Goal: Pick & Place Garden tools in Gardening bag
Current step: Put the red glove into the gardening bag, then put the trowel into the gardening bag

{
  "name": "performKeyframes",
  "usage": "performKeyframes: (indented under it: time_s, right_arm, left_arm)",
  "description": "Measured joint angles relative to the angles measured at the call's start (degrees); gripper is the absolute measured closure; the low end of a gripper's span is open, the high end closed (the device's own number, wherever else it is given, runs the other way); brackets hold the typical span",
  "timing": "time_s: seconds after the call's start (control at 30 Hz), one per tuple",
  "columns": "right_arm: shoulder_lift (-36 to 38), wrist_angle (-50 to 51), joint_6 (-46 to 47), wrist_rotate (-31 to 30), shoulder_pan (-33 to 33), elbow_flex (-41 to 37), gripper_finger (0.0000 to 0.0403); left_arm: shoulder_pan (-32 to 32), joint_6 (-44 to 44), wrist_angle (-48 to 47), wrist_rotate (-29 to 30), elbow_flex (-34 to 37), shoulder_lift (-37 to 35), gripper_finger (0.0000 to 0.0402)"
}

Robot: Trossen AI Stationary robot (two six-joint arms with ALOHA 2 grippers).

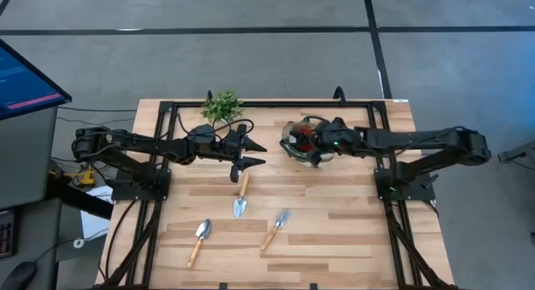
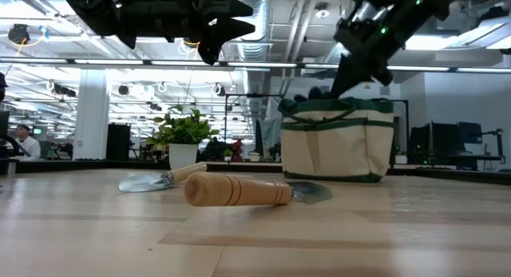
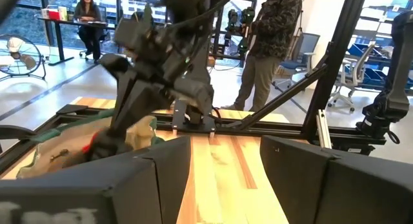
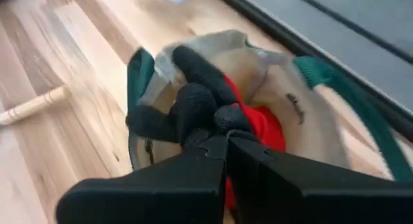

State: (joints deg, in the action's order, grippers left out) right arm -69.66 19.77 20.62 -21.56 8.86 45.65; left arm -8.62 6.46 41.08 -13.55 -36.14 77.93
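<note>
A pale wooden table (image 1: 334,240) lies under me, with an open workshop and a standing person (image 3: 271,43) beyond its far edge. The bag (image 1: 303,139) sits toward the back right, near a small potted plant (image 1: 221,106). Inside it I can see a red-and-black glove (image 4: 255,127).

My right gripper (image 1: 322,146) hangs over the bag's mouth, fingers clenched together; whether they pinch the dark part of that glove I cannot tell, since the view is crowded. My left gripper (image 1: 247,155) hovers above the table just behind the nearest trowel (image 1: 241,198), jaws spread and holding nothing.

3 wooden-handled tools lie out on the boards: that trowel, a second trowel (image 1: 199,240) toward the front left, and a third tool (image 1: 276,229) beside it.

I judge the current step to be putting the glove in the bag. Next, my right gripper must open and leave the glove in the bag.
</note>
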Motion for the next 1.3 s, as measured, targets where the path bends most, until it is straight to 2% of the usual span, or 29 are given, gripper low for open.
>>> performKeyframes:
  time_s: [0.13,0.33,0.8,0.93,1.07,1.3]
  right_arm:
    - [-2.7,-0.2,0.0,1.2,1.1,0.0,0.0403]
    - [-2.5,-0.5,0.0,1.2,1.5,0.0,0.0393]
    - [6.2,-0.6,-1.2,2.1,1.3,0.0,0.028]
    - [10.6,-0.7,-2.0,2.3,0.6,0.0,0.0264]
    - [14.4,-0.9,-4.5,3.6,-2.8,0.0,0.0273]
    - [16.0,-2.6,-5.1,0.7,-10.5,0.0,0.0342]
  left_arm:
    - [0.0,0.0,0.0,0.0,0.0,0.0,0.0222]
    - [0.0,0.0,-0.1,0.0,0.0,0.0,0.0222]
    - [0.0,0.0,-0.2,0.0,0.0,0.0,0.0222]
    - [0.0,-2.3,-0.2,0.0,0.0,0.0,0.0223]
    - [0.0,-4.5,-0.2,-1.2,0.0,0.0,0.024]
    - [0.0,-4.5,-0.5,-7.8,0.0,0.0,0.0307]
